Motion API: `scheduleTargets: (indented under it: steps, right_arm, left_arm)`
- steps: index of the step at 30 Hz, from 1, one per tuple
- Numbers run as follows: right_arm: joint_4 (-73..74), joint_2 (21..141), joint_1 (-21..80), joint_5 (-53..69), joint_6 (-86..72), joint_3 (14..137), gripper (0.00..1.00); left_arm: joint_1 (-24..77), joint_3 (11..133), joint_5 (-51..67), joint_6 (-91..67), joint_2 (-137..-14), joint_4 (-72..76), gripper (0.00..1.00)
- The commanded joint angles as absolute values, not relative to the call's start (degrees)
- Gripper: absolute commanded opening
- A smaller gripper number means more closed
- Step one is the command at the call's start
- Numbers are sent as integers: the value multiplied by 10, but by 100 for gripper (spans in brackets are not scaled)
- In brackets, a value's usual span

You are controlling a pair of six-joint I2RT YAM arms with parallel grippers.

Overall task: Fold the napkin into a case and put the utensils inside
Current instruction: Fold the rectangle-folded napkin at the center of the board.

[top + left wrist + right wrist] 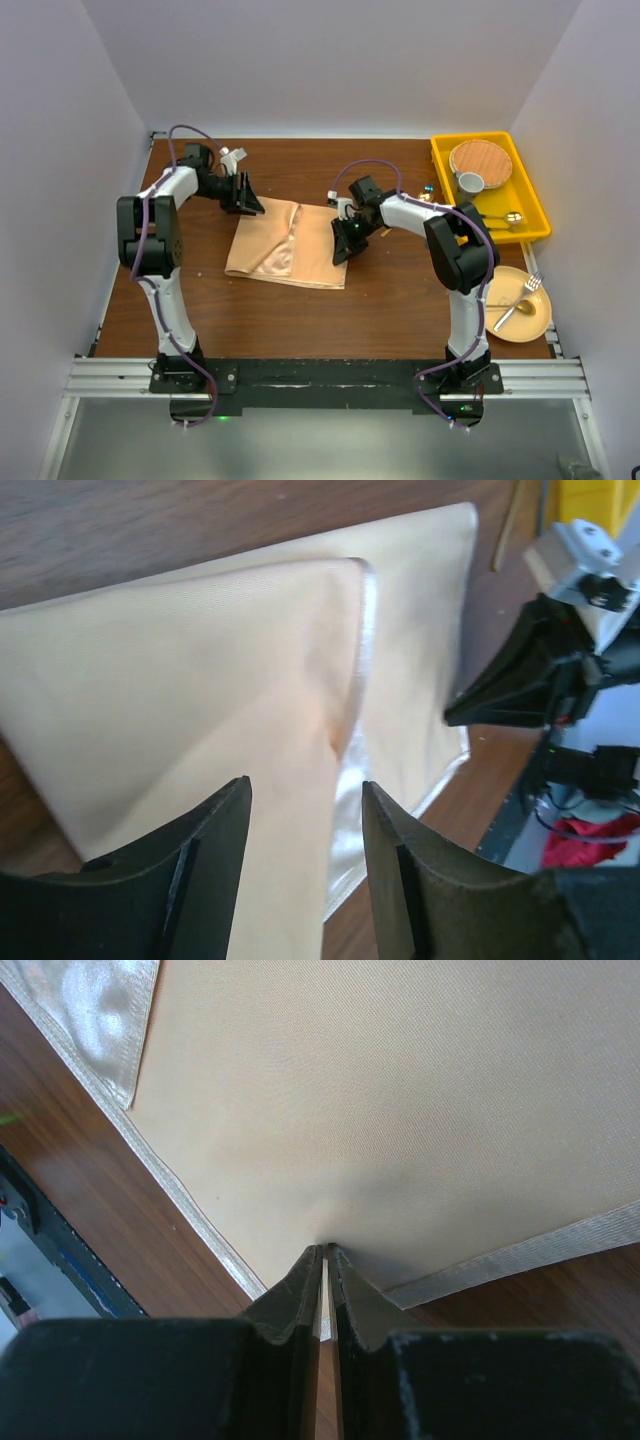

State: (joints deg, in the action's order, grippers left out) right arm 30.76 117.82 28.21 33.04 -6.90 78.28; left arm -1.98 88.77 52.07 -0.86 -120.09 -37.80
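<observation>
Peach satin is pinched in the right jaws, which are clenched on a hemmed corner of the napkin (400, 1110) with only a sliver of cloth showing in the slit between them. I judge this hold serves as an anchor or a lifting grip. It would let the corner be carried over for a fold without the slippery cloth skating across the desk (390, 300).

The left jaws are released. They stand apart with nothing between them, poised just above the cloth near its far left corner. From there they look free either to take a new grip or to press a crease flat.

The napkin lies mid-desk between the two arms, roughly rectangular and only partly folded. One flap is turned over on its left part, running at a slant, and a glossier strip shows along that flap's edge. The rest is matte peach with a paler woven hem and soft creases. It is not yet a narrow case, so I take the folding to be underway.

Well apart to the right, a fork (531, 284) and a spoon (510, 314) lie on a pale plate (535, 325), untouched. A yellow bin (439, 170) sits at the far right corner.
</observation>
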Motion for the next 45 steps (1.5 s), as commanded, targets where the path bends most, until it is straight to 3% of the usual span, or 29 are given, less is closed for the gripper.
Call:
scheduleTargets:
  steps: [1, 4, 11, 16, 22, 27, 33, 36, 45]
  right_arm:
    - [296, 1177, 287, 304, -65, 774, 12]
    - [296, 1174, 288, 304, -65, 774, 12]
    - [294, 1175, 288, 306, -69, 774, 12]
    - [295, 1174, 289, 306, -68, 773, 12]
    - [299, 1180, 288, 305, -65, 777, 12]
    - [301, 1185, 289, 305, -64, 783, 12]
    - [303, 1187, 288, 308, -64, 784, 12]
    - [305, 1190, 288, 308, -62, 787, 12]
    - [304, 1194, 289, 309, -62, 789, 11]
  left_arm:
    - [-29, 870, 446, 50, -1137, -341, 53]
    - [-10, 817, 432, 162, -1043, -335, 53]
    - [97, 701, 243, 309, -927, -372, 62]
    - [173, 642, 160, 345, -913, -353, 68]
    - [226, 612, 85, 345, -930, -318, 64]
    - [237, 611, 54, 335, -958, -305, 52]
    - [236, 627, 16, 339, -969, -294, 22]
    - [227, 652, 33, 331, -966, -308, 0]
    - [89, 767, 283, 274, -1018, -385, 0]
